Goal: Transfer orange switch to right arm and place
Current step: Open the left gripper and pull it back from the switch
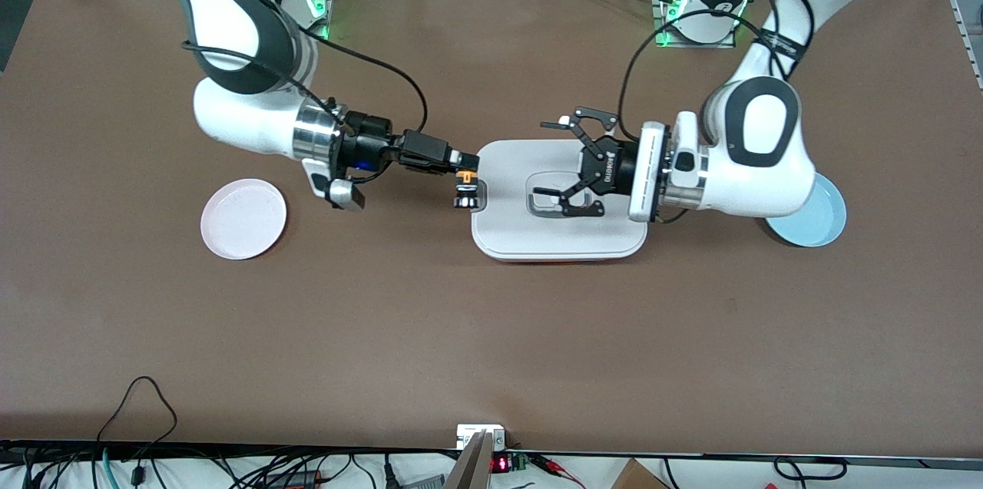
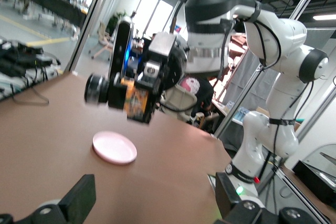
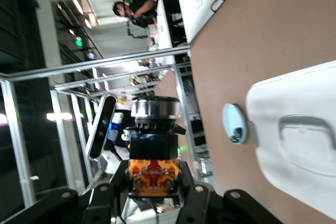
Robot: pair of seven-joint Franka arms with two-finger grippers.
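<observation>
The orange switch [image 1: 465, 186] is a tiny black part with orange bits, held in the air in my right gripper [image 1: 467, 166], which is shut on it. It hangs over the edge of the white tray [image 1: 537, 236] toward the right arm's end. In the right wrist view the switch [image 3: 152, 174] sits between the right gripper's [image 3: 152, 184] black fingers. My left gripper [image 1: 551, 157] is open and empty over the tray's middle, facing the switch with a gap between them. The left wrist view shows the switch [image 2: 137, 103] ahead of the left gripper [image 2: 155, 200].
A pink plate [image 1: 243, 218] lies toward the right arm's end and also shows in the left wrist view [image 2: 114, 147]. A light blue plate [image 1: 818, 219] lies partly under the left arm and shows in the right wrist view [image 3: 234, 123]. The tray has a grey handle slot [image 1: 554, 205].
</observation>
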